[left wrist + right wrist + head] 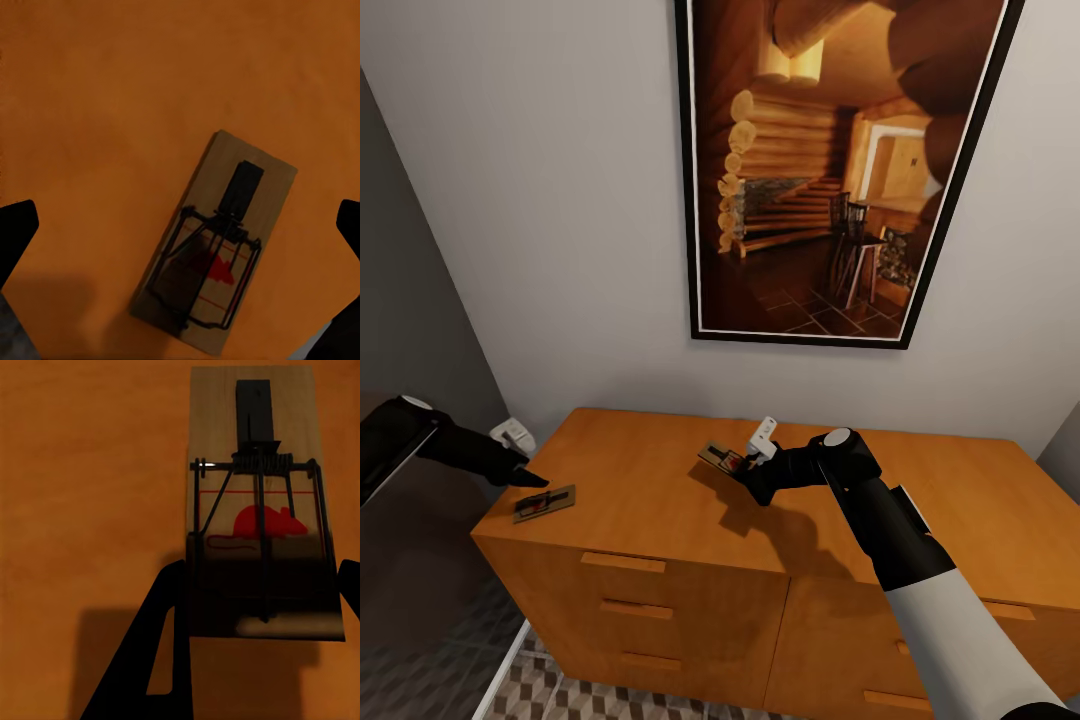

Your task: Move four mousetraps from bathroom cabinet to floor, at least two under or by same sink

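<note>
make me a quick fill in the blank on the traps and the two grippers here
1. The right gripper holds a mousetrap lifted above the ___ top.
2. The second trap lies flat near the chest's ___ end.
3. The left gripper hovers over it with its jaws ___.
4. The mark printed on each trap is ___.

Missing words: chest; left; open; red

Chest of drawers (660,470): showing orange-brown wood. Mousetraps (544,502) (262,502): showing tan boards, dark wire, red mouse mark. Floor tiles (540,690): showing brown, beige and white cube pattern. Picture frame (800,338): showing black.
</note>
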